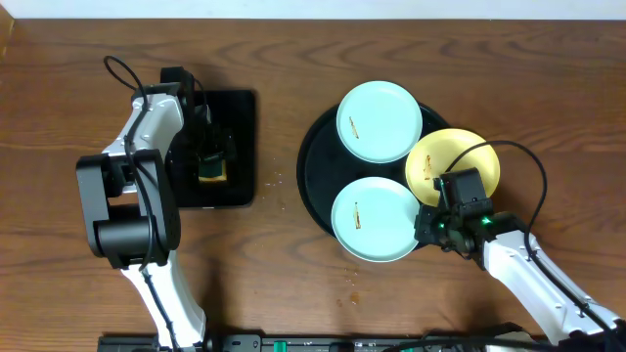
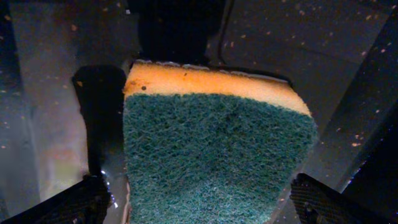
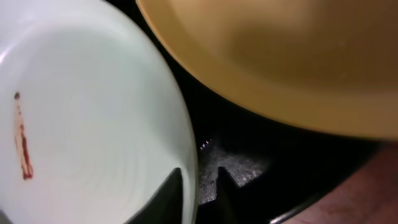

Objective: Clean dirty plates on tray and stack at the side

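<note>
Down at the near edge of the wood table (image 1: pixel 293 49), a few tiny crumbs (image 1: pixel 354 284) lie on the bare brown top. Just past them sits the round black tray (image 1: pixel 311 166), and all three plates are on it. None is stacked at the side. The near blue plate (image 1: pixel 375 220) lies on the front part of the tray, with a thin brown smear (image 3: pixel 22 143) on it. The right claw (image 3: pixel 199 186) is at this plate's right rim. One dark finger is over the plate and the other is just outside it, so the rim stands between them. The fingers are close together, but I cannot tell if they squeeze the rim. A bit farther back is the yellow plate (image 1: pixel 452 161), at the right edge of the tray, just beside both blue plates. Over on the left side, well apart from the round tray, the left claw (image 2: pixel 196 202) hangs low over a small black tray (image 1: pixel 240 117). It is spread wide open, with a green and yellow sponge (image 2: pixel 211 155) lying between its fingers (image 2: pixel 81 202). Farthest back is the far blue plate (image 1: pixel 380 119), on the back part of the round tray, with its own small brown mark.
</note>
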`<state>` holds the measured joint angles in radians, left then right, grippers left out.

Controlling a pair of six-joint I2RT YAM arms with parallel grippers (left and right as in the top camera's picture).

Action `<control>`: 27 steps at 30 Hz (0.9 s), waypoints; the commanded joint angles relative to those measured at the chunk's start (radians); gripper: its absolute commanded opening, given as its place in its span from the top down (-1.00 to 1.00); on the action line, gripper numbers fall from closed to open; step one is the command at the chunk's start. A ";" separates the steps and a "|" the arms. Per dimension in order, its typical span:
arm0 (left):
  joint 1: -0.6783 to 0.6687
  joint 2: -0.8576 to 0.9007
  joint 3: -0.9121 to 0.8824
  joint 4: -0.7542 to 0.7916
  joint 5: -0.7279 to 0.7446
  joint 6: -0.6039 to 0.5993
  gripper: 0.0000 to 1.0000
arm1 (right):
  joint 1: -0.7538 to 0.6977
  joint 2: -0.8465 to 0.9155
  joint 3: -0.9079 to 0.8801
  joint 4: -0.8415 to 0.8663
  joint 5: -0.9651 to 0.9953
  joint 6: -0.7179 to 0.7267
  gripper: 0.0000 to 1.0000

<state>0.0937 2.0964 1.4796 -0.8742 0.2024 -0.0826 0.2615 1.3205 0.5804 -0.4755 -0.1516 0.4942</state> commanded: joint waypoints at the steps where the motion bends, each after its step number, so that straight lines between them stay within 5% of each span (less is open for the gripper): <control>1: 0.000 -0.019 -0.009 -0.001 -0.006 -0.009 -0.86 | 0.009 0.006 -0.006 0.001 -0.004 0.018 0.78; 5: 0.000 -0.019 -0.009 -0.002 -0.006 -0.009 -0.86 | 0.008 0.027 -0.006 0.014 0.006 0.018 0.77; 9: 0.000 -0.019 -0.009 -0.003 -0.006 -0.009 -0.86 | 0.008 0.037 -0.006 0.093 0.029 0.018 0.98; 15: 0.000 -0.019 -0.009 -0.004 -0.006 -0.009 -0.86 | 0.008 0.037 -0.006 0.215 0.133 0.018 0.98; 27: 0.000 -0.019 -0.009 0.003 -0.006 -0.008 -0.85 | 0.022 0.065 -0.006 0.180 0.144 0.018 0.89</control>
<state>0.0937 2.0964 1.4796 -0.8715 0.2024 -0.0826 0.2729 1.3777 0.5774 -0.2935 -0.0216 0.5068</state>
